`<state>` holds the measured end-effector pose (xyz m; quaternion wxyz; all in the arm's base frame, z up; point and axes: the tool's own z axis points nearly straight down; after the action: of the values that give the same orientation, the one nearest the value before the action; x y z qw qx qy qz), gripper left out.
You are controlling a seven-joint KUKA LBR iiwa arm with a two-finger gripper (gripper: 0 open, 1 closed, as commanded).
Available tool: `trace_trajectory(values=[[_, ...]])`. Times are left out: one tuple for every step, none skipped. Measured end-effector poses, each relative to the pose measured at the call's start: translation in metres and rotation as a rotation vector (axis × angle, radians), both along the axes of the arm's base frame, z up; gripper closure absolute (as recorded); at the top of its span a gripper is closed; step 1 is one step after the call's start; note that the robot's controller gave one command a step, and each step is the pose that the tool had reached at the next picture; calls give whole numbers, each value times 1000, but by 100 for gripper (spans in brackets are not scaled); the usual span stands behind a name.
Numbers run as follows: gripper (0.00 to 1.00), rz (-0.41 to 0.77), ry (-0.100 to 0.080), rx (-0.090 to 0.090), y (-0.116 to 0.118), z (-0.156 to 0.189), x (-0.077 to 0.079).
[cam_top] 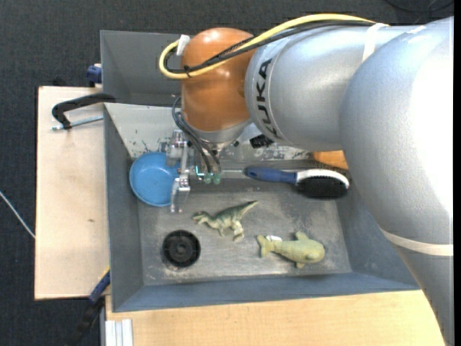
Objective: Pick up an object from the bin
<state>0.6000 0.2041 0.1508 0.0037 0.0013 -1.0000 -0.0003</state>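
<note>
At the left of the bin [119, 222], the claw [191, 182] is being held just beside the blue cup [150, 179]; its state cannot be told. Approach is being judged unfinished; centring and descent are being required next.

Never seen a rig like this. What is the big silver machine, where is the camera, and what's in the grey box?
The silver machine is a robot arm reaching in from the view's right; the orange cover and yellow cable belong to it. Its gripper hangs low beside a blue cup at the view's left. The single camera looks down into a grey metal bin. Also in it: a blue-handled brush, a green toy dinosaur, a pale green toy animal and a black round disc. Whether anything is held I cannot tell.
</note>
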Motion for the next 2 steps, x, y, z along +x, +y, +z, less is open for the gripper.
trace_trajectory(values=[[0, -69, -14, 3, 16, -79, -19], [100, -67, -18, 6, 17, -74, -17]])
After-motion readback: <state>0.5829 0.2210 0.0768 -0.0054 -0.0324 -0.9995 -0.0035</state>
